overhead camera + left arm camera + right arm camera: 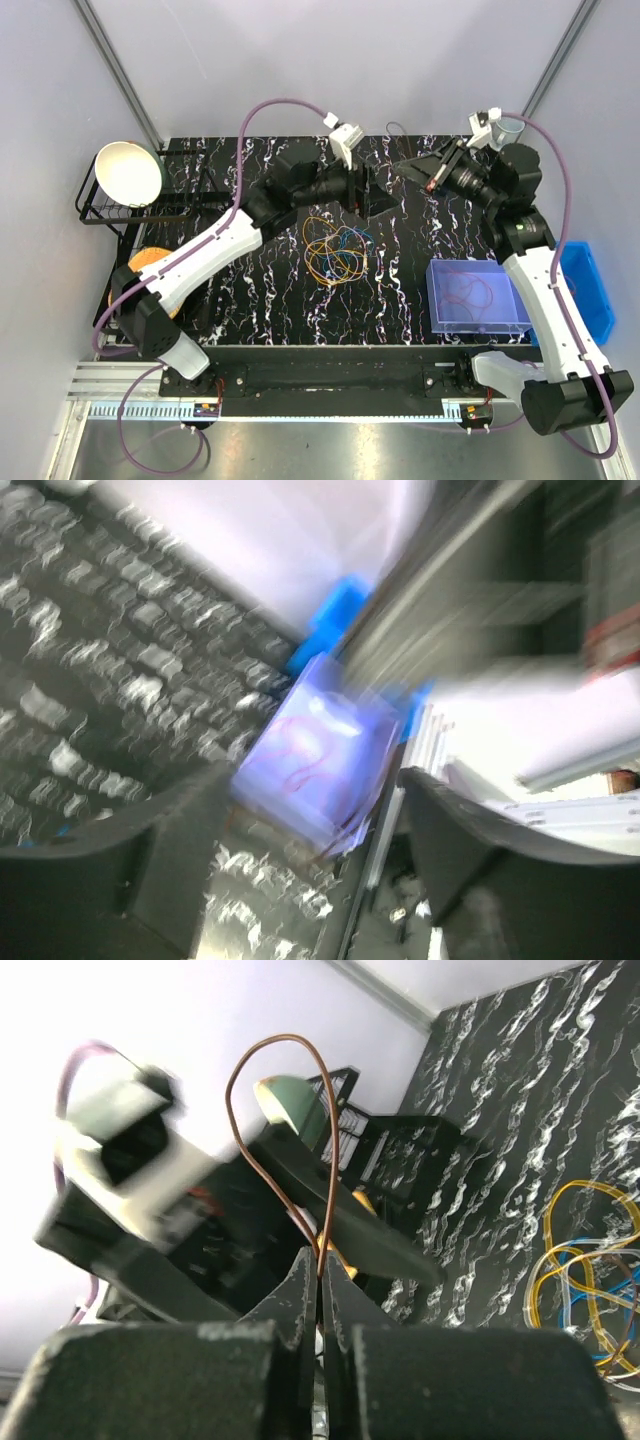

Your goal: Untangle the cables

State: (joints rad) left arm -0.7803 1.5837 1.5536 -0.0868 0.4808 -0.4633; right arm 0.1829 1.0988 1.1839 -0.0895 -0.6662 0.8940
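The cables (335,250) lie as a looped bunch of thin orange, yellow and blue wires on the black marbled table (250,300), also seen in the right wrist view (590,1270). My right gripper (321,1260) is shut on a single thin brown wire (240,1070) that loops up from its tips. It hangs above the back of the table (410,167). My left gripper (375,192) faces it from the left, a little beyond the bunch. Its jaws stand open with nothing between them (310,870); that view is blurred.
A lilac-purple box (478,297) holding a red wire stands front right, with a blue bin (590,285) beside it. A black dish rack (110,210) with a white bowl (128,172) sits back left. Grey walls close the back and sides.
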